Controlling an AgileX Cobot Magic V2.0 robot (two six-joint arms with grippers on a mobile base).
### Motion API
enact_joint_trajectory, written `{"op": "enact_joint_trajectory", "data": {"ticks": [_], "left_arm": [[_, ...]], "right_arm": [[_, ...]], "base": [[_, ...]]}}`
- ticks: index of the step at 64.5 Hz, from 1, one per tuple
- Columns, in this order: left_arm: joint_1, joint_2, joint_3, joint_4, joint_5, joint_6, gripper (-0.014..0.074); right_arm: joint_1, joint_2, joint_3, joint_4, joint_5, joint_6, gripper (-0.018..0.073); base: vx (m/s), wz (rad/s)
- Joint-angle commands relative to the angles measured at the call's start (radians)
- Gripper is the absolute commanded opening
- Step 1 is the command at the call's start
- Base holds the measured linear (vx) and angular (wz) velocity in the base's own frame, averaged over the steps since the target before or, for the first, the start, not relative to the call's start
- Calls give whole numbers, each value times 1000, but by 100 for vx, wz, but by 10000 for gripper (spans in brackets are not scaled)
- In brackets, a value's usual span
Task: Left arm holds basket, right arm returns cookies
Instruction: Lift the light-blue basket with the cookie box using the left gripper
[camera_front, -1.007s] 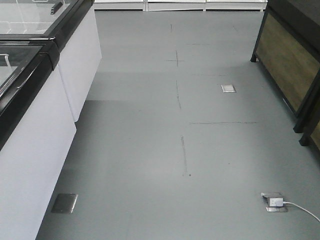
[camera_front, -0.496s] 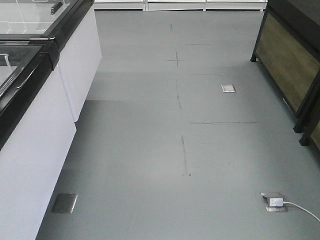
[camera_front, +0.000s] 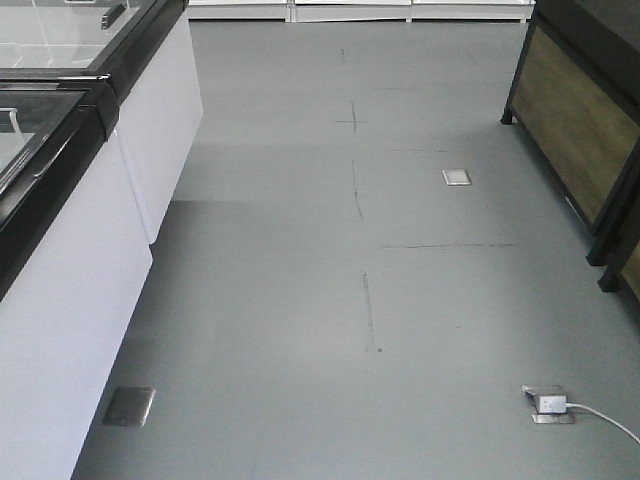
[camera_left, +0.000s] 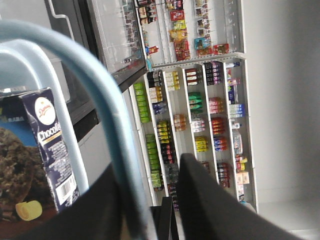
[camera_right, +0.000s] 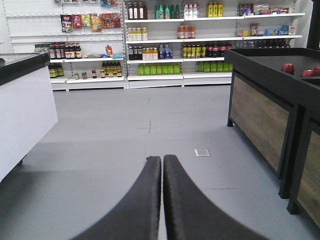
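In the left wrist view the basket's light blue handle arcs down between the jaws of my left gripper. It lies against the left finger, and a clear gap separates it from the right finger, so the jaws stand apart. The cookies, a dark navy box with white lettering, stand inside the basket at the left edge. My right gripper is shut with nothing in it, pointing over the grey floor. Neither arm shows in the front view.
White chest freezers with black rims line the left of the aisle. A black stand with wooden panels is on the right, with red fruit on top. A floor socket with a white cable lies front right. Stocked shelves stand ahead.
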Motion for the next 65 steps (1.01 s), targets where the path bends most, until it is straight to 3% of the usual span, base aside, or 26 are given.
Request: {"op": "enact_joint_trajectory", "data": {"ticks": [1, 13, 23, 33, 41, 52, 65], "left_arm": [[-31, -33, -37, -130, 41, 35, 17], [-87, -31, -77, -130, 61, 39, -8], [-131, -33, -200, -130, 64, -20, -8], [-229, -33, -360, -130, 61, -38, -8], [-344, -33, -453, -130, 44, -54, -8], [-550, -33, -487, -128, 35, -62, -8], [-777, -33, -487, -59, 44, 3, -8]], "right_arm": [[-6, -6, 4, 1, -81, -11, -8], [-6, -6, 4, 1, -81, -11, -8], [-6, -6, 4, 1, -81, -11, -8], [-6, -6, 4, 1, -81, -11, -8], [-6, -6, 4, 1, -81, -11, -8], [-6, -6, 4, 1, -81, -11, -8], [-6, -6, 4, 1, -81, -11, -8]], "base": [[0, 0], [0, 0], [0, 0], [0, 0], [0, 0], [0, 0], [0, 0]]}}
